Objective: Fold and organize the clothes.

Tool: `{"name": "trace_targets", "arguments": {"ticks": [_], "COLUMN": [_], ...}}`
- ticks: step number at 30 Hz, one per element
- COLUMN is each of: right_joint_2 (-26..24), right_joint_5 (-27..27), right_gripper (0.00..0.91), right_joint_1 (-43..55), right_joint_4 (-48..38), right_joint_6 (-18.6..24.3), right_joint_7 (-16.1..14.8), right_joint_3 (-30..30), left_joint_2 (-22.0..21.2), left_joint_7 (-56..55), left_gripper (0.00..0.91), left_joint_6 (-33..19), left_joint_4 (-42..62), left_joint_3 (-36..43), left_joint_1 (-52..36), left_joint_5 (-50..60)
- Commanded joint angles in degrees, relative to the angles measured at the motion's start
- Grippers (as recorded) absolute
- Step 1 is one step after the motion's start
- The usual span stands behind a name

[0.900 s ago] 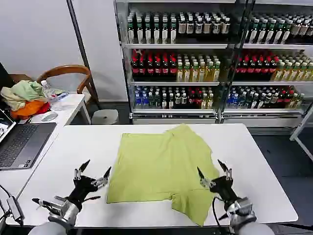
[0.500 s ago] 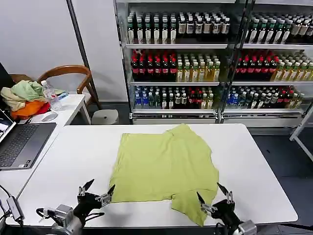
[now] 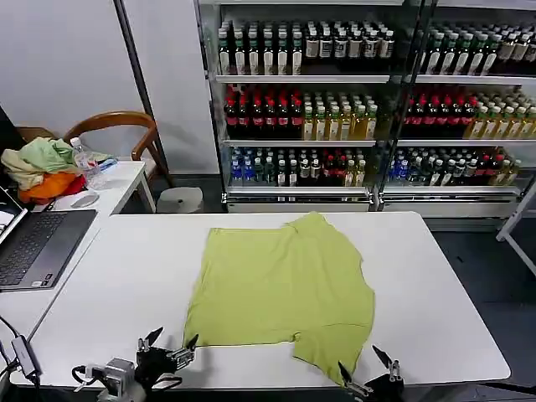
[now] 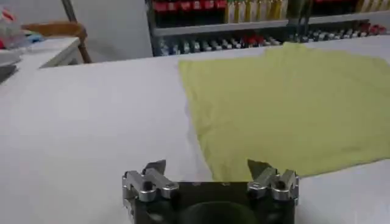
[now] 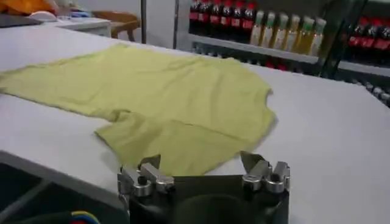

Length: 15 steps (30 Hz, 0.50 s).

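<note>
The clothes, a lime yellow-green T-shirt, lie spread flat in the middle of the white table, with one sleeve pointing to the near right edge. No print shows on the upper side. My left gripper is open and empty at the table's near edge, just short of the shirt's near left corner. My right gripper is open and empty at the near edge beside the sleeve. In the wrist views the shirt lies beyond the left gripper and the right gripper.
A laptop sits at the left. A side table holds a heap of garments, a bottle and a mouse. A wooden chair, a stool and drink shelves stand behind. A cable hangs at the near left.
Both grippers have drawn back and down toward the table's near edge, close to the shirt's near left corner and sleeve, staying open. The shirt has not moved.
</note>
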Motion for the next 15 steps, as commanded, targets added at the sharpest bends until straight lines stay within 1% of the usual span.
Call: {"name": "trace_targets", "arguments": {"ticks": [1,2,3,4,5,6,10,15], "right_joint_2": [0.2,0.3,0.3,0.4,0.4,0.4,0.3,0.4], "right_joint_5": [-0.1,-0.1,0.0,0.1,0.3,0.7,1.2,3.1], "right_gripper": [0.907,0.312,0.081,0.000,0.000,0.000,0.000,0.000], "right_joint_1": [-1.4,-1.4,-1.5,-1.5,-1.5,-1.4,-0.9,-0.7], "right_joint_4": [0.1,0.1,0.2,0.4,0.4,0.2,-0.5,-0.6], "right_joint_6": [-0.1,-0.1,-0.3,-0.5,-0.5,-0.7,-0.7,-1.2], "right_joint_7": [0.6,0.8,0.9,1.0,1.1,1.1,1.2,0.7], "right_joint_3": [-0.4,-0.6,-0.8,-1.1,-1.2,-1.5,-2.3,-2.6], "left_joint_2": [-0.1,-0.2,-0.4,-0.4,-0.4,-0.5,-0.6,-0.5], "left_joint_7": [-2.1,-2.8,-2.9,-2.9,-3.0,-3.1,-2.5,-1.6], "left_gripper": [0.907,0.907,0.907,0.554,0.101,0.050,0.040,0.040], "left_joint_6": [0.3,0.2,-0.5,-0.7,-0.5,-0.5,-0.6,-0.7], "left_joint_4": [2.5,3.2,3.8,4.0,3.9,3.7,3.6,3.2], "left_joint_3": [1.5,1.7,1.7,1.8,1.8,1.8,1.6,2.0], "left_joint_1": [-0.7,-1.1,-1.2,-1.2,-1.1,-1.0,-1.1,-0.7], "left_joint_5": [-0.7,-0.8,-0.8,-0.8,-0.8,-0.8,-0.9,-0.7]}}
